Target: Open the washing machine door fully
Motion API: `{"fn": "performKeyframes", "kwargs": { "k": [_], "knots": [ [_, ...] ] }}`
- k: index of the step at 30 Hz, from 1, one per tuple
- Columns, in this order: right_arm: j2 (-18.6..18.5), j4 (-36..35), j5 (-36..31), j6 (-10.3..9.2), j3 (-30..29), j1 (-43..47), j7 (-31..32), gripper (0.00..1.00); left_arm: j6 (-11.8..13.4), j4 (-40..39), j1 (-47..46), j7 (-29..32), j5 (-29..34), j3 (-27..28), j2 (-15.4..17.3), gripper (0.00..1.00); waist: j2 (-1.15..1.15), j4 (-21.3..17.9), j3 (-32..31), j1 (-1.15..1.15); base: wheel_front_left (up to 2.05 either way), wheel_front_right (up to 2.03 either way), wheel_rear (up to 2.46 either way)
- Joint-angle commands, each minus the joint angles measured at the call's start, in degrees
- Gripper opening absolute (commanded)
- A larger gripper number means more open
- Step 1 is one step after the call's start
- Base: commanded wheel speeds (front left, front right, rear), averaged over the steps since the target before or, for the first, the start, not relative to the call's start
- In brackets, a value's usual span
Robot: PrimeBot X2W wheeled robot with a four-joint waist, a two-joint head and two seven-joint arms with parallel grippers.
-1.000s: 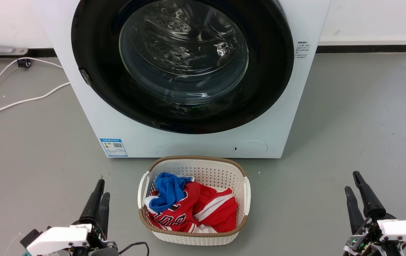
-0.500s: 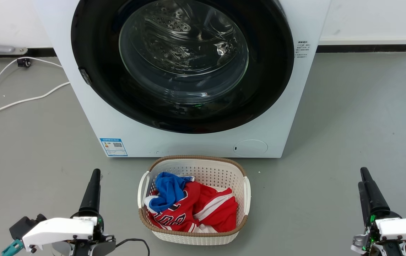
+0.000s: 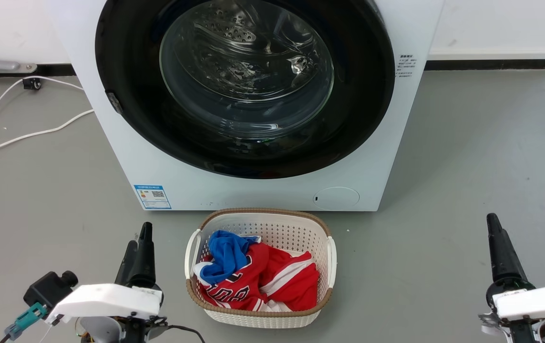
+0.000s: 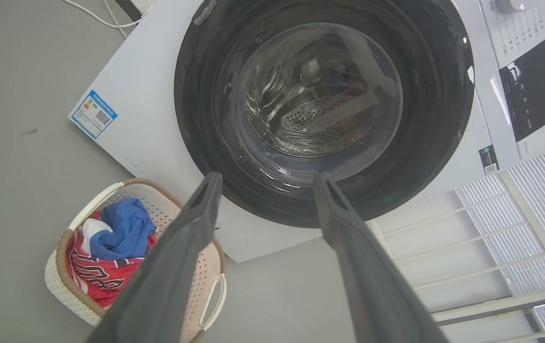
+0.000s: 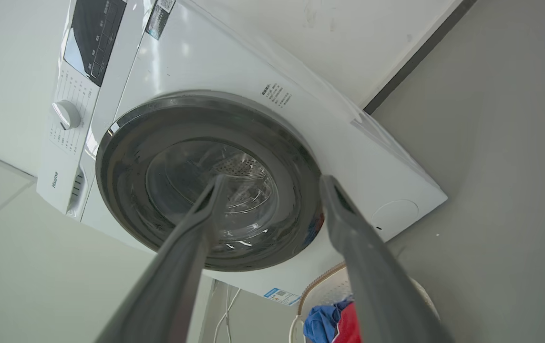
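The washing machine [image 3: 134, 157] stands white and boxy straight ahead. The washing machine door [image 3: 358, 95], with a glossy black rim around a clear glass bowl, lies flat against its front. My left gripper [image 3: 138, 236] is low on the left, well short of the washer, with its fingers pointing toward it. In the left wrist view this gripper [image 4: 266, 177] is open and empty, with the door [image 4: 196, 95] beyond it. My right gripper [image 3: 492, 221] is low on the right, seen edge-on. In the right wrist view it [image 5: 274, 178] is open and empty, aimed at the door [image 5: 124, 190].
A white laundry basket [image 3: 334, 257] with red and blue clothes sits on the floor just before the washer, between my grippers. White cables [image 3: 24, 138] trail over the grey floor to the left. A white rack [image 4: 491, 238] stands beside the washer.
Both grippers have risen toward the washer. The left one has also shifted slightly right. The right one has turned, so its fingers now line up one behind the other.
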Motion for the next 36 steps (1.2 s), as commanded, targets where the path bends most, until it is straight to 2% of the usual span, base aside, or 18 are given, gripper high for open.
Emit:
{"fn": "performKeyframes", "kwargs": {
  "k": [1, 12, 18, 36],
  "knots": [
    [-0.1, -1.9, -3.5, 0.1, 0.3, -0.1, -0.6, 1.0, 0.6, -1.5, -0.2, -0.6, 2.9, -0.5, 0.1, 1.0, 0.0, 0.0, 0.0, 0.0, 0.0, 0.0, 0.0],
    [-0.1, -4.9, -19.7, 0.11, 2.3, 1.6, -2.8, 1.0, 4.0, -2.6, 0.4, -2.8, 14.3, -3.5, 1.7, 1.0, 0.0, 0.0, 0.0, 0.0, 0.0, 0.0, 0.0],
    [0.0, -5.8, -26.1, 0.11, 2.9, 2.4, -3.9, 1.0, 5.6, -3.1, 0.7, -3.9, 18.8, -5.4, 2.7, 1.0, 0.0, 0.0, -0.1, 0.0, 0.0, 0.0, 0.0],
    [0.0, -8.7, -37.4, 0.12, 2.6, 4.4, -6.8, 1.0, 8.8, -4.8, 1.9, -6.8, 30.2, -10.4, 4.6, 1.0, 0.0, 0.0, -0.6, 0.0, 0.0, 0.0, 0.0]
  ]
}}
